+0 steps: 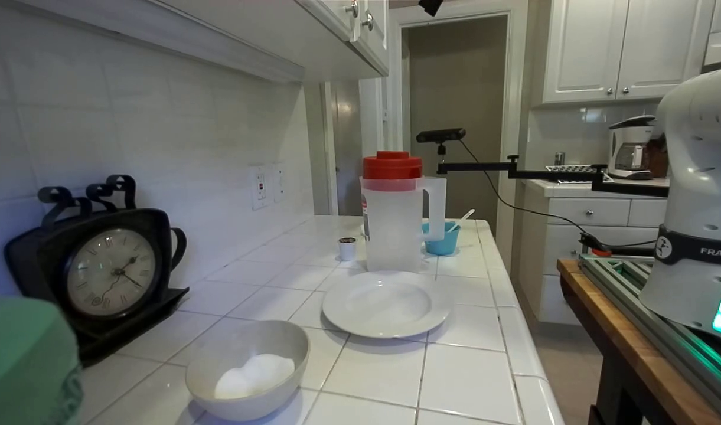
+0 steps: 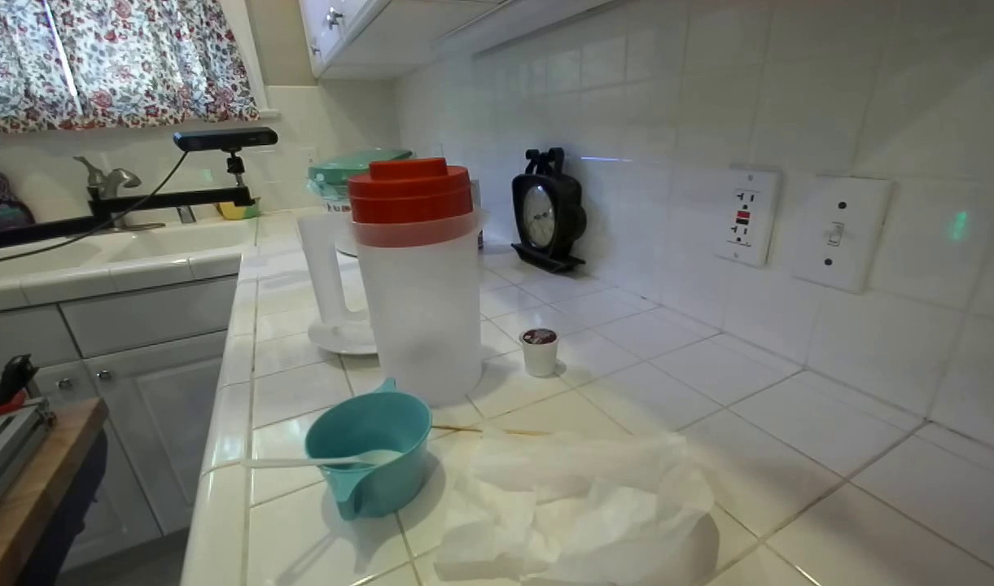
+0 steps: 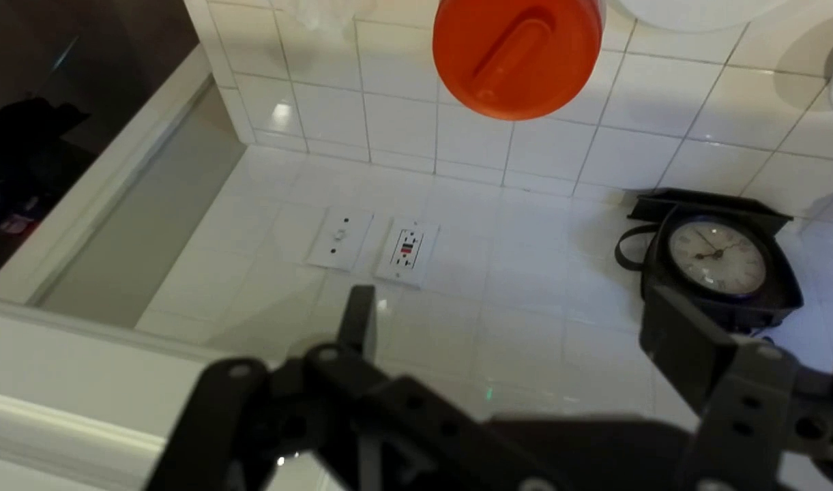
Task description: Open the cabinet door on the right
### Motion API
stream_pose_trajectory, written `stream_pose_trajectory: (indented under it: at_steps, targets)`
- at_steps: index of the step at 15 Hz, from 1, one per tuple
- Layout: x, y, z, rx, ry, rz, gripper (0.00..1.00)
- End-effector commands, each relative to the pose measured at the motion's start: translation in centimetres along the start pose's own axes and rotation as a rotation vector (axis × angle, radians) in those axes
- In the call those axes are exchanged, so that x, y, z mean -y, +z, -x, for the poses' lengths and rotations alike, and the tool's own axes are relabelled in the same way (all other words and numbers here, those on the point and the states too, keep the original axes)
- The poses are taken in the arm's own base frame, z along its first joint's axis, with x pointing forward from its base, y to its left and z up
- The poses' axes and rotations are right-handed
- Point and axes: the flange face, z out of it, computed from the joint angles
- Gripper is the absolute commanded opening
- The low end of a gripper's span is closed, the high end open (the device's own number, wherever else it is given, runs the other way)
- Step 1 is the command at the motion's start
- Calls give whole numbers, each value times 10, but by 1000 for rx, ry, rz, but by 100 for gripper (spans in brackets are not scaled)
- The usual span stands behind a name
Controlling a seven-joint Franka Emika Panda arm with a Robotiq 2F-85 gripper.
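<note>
The black two-fingered gripper (image 3: 512,310) is standing with its jaws wide apart. In an exterior view, the white painted wall-cabinet door (image 1: 378,38) with a small metal handle (image 1: 368,22) is hanging at the far end of the white overhead cabinet (image 1: 254,29), and a red-lidded translucent plastic pitcher (image 1: 392,227) is standing on the white tiled counter (image 1: 466,372).

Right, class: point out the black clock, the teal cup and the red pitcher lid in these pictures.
Black clock (image 1: 111,273), in an exterior view: middle of its dial.
Teal cup (image 2: 395,484), in an exterior view: its outer wall.
Red pitcher lid (image 3: 516,54), in the wrist view: the ridge across its top.
</note>
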Motion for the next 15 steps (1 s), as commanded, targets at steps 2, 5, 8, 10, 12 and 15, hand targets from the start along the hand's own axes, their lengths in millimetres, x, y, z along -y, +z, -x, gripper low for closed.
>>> stream_pose_trajectory:
  at_steps: [2,5,8,10,12,15]
  targets:
    - [-1,-21,-15,-95,24,66,100]
    - [-3,-27,-20,-129,37,109,100]
    - [-5,-34,-24,-164,77,181,100]
    - [-4,-38,-26,-166,102,213,100]
    - [-3,-35,-25,-162,85,179,100]
    - [-2,-37,-26,-167,109,203,100]
